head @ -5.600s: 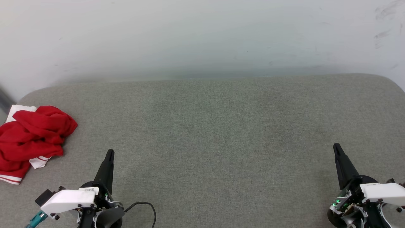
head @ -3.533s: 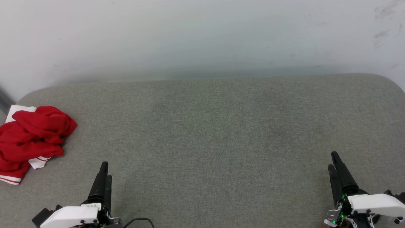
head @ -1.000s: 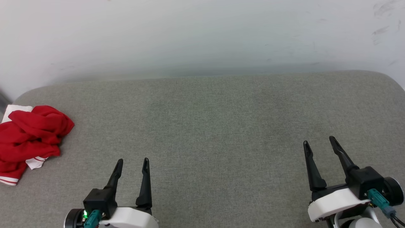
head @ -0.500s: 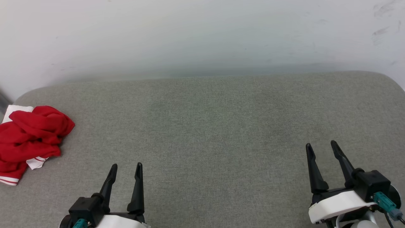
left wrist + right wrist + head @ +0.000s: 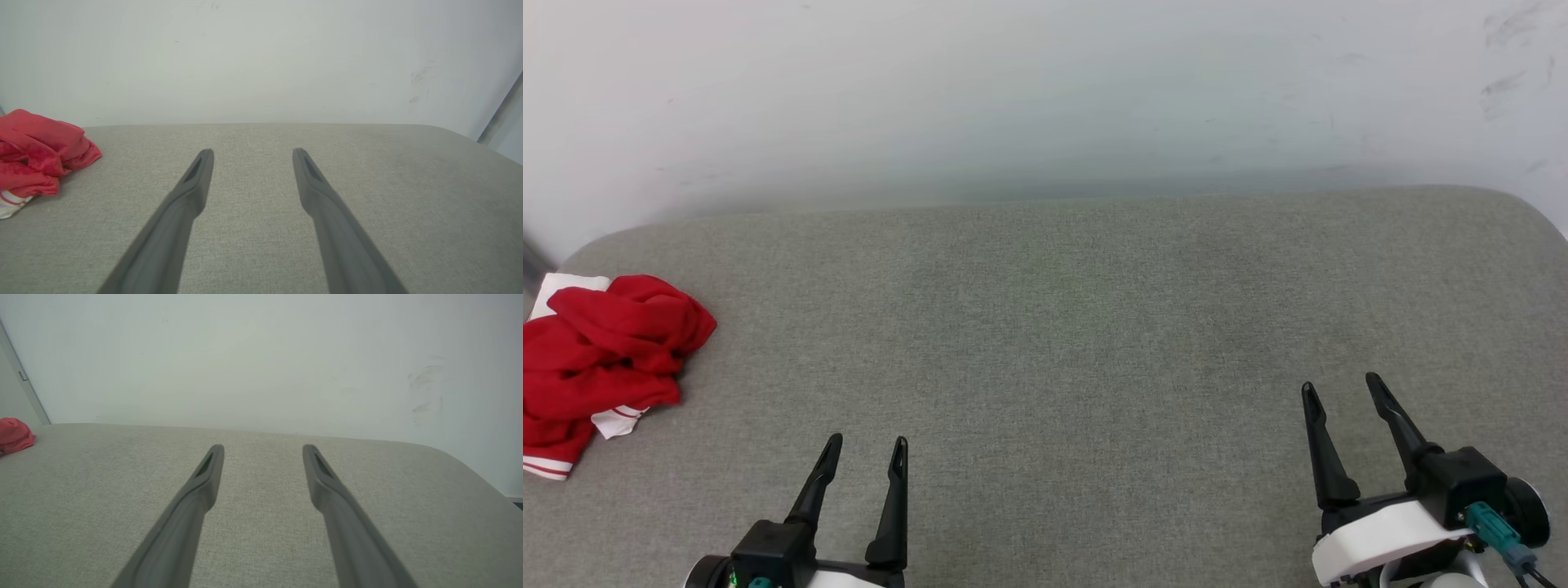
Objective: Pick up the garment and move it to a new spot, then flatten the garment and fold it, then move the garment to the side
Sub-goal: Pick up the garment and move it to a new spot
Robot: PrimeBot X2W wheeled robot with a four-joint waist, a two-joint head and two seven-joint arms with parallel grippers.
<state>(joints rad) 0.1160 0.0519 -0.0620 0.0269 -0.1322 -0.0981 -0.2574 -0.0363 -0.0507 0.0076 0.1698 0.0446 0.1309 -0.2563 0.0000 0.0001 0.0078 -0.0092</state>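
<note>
The garment (image 5: pixel 600 359), a bright red T-shirt with white sleeve parts, lies crumpled at the far left edge of the grey padded surface (image 5: pixel 1062 327). The left wrist view has the garment (image 5: pixel 39 151) at its left edge, and the right wrist view catches a red corner of the garment (image 5: pixel 14 435) far left. My left gripper (image 5: pixel 866 443) stands open near the front edge, well to the right of the shirt, holding nothing. My right gripper (image 5: pixel 1339 382) is open at the lower right, far from the shirt. Between the left fingers (image 5: pixel 196 183) and the right fingers (image 5: pixel 204 477) lies bare fabric.
A pale wall (image 5: pixel 1045 98) rises directly behind the padded surface. The surface has rounded corners at back left and back right (image 5: pixel 1523 208). A wide stretch of grey fabric lies between the two grippers.
Both grippers have turned and opened from shut since the oldest frames. Over the last second each drew back a little toward the front edge. The garment has not moved.
</note>
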